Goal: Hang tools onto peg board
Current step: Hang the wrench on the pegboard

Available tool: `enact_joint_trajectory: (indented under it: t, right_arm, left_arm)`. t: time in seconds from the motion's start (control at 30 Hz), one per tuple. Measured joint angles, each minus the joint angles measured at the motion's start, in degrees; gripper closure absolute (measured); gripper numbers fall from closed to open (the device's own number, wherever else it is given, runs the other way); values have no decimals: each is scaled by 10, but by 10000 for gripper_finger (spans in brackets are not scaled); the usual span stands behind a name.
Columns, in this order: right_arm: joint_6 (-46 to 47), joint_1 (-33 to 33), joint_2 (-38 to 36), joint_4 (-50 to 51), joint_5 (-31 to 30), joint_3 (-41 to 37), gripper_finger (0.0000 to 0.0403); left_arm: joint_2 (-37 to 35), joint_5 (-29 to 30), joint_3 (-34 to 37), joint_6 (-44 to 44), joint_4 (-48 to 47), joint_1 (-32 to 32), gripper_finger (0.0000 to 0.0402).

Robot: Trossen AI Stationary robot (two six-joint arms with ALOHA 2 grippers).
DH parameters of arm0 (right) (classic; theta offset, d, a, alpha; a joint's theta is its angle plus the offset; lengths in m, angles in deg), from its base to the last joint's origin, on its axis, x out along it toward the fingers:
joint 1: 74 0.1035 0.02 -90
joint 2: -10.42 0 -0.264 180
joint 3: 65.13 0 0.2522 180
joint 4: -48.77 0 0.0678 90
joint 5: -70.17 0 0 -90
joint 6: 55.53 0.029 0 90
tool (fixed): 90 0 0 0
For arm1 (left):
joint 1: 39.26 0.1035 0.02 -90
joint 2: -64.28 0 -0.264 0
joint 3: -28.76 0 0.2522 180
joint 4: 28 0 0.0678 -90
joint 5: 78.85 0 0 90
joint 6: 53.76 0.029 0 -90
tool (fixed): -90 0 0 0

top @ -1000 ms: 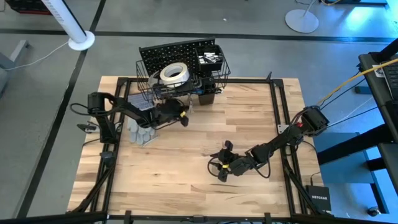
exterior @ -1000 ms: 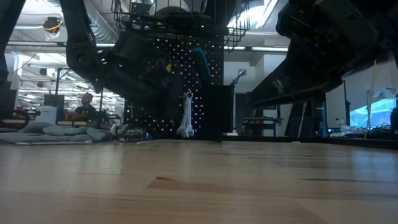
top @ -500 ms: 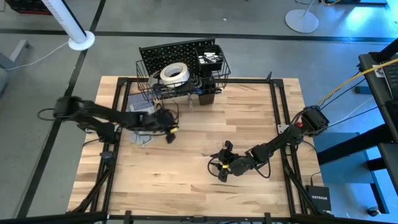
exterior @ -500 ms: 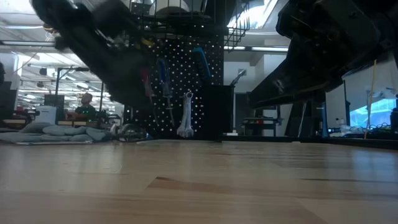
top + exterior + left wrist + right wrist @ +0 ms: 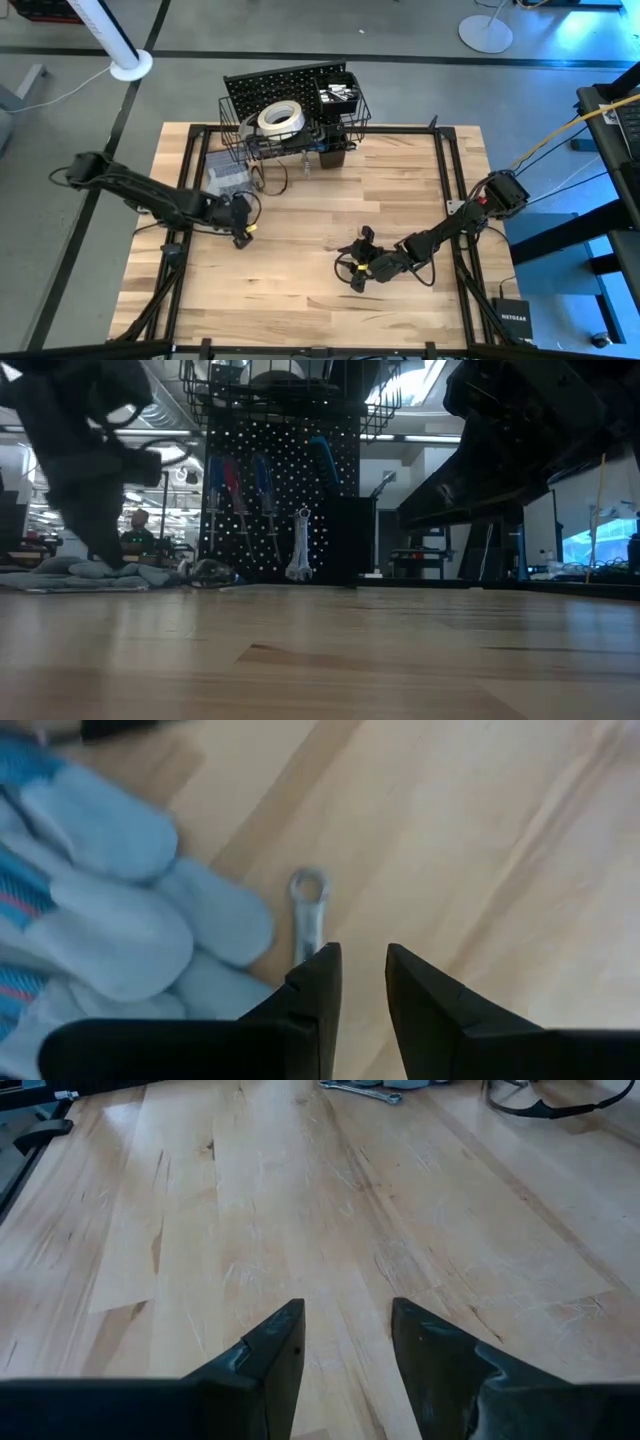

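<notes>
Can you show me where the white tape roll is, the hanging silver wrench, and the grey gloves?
white tape roll (image 5: 281, 118), high view, on its top ring.
hanging silver wrench (image 5: 300, 545), low view, on its shaft.
grey gloves (image 5: 120, 915), left wrist view, on a middle finger.

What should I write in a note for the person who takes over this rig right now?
Left pincer: open, empty, low over a silver wrench lying beside the grey gloves.
Right pincer: open, empty, waiting above bare table.
Done: one wrench and three screwdrivers hang on the peg board; white tape roll sits in its basket.
Left: pick up the wrench by the gloves and hang it.
</notes>
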Motion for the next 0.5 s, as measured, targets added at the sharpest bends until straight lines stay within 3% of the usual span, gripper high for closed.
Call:
enact_joint_trajectory:
  t: [0.3,0.5]
  right_arm:
    - [0,0,0,-1,0,0,246]
    - [0,0,0,-3,0,0,246]
  left_arm:
    - [70,12,31,-26,27,-6,329]
    - [100,16,34,0,147,-37,329]
